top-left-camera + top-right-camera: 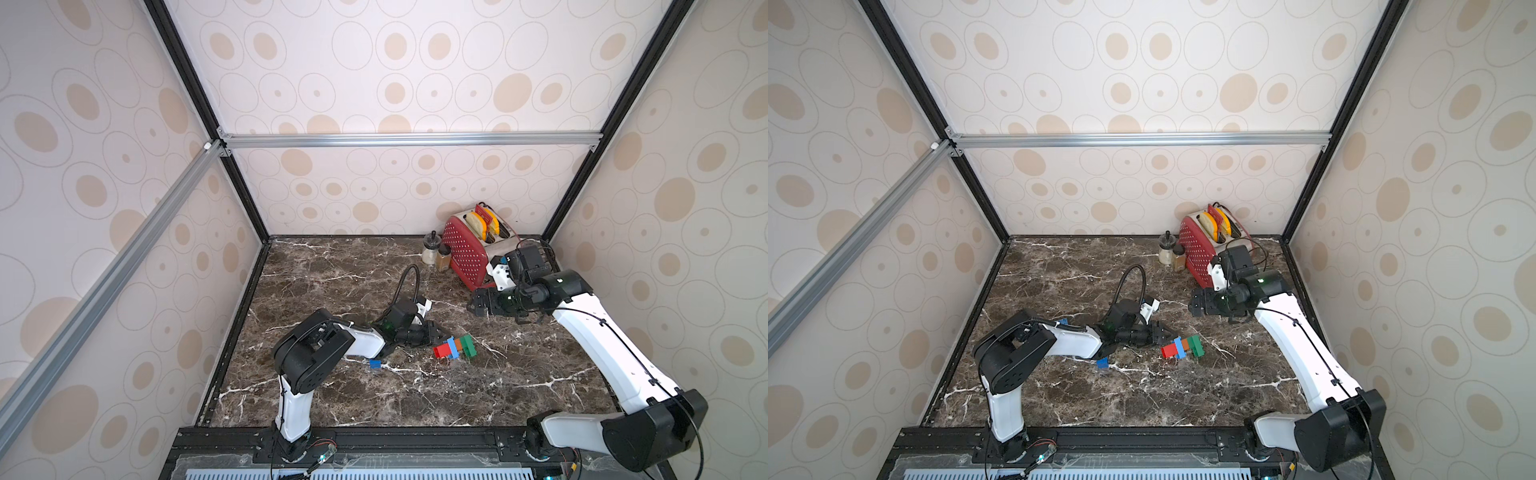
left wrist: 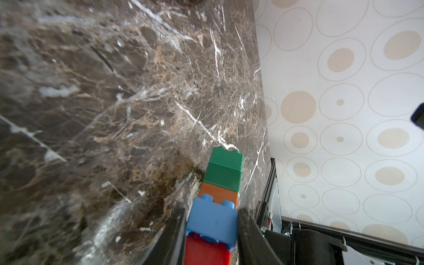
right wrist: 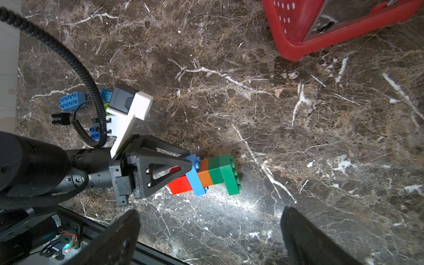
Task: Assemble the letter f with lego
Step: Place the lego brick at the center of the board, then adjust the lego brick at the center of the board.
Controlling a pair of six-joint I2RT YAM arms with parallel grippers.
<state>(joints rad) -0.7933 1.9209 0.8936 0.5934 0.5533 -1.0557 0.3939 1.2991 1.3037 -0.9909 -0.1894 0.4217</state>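
Right gripper [image 3: 213, 231], jaws wide apart and empty, sits at the bottom edge. The left gripper [image 2: 212, 229] is clamped on the red-blue end of the lego stack [image 3: 206, 174], mid-frame. Spine plus two side arms already read as F, so little seems left.
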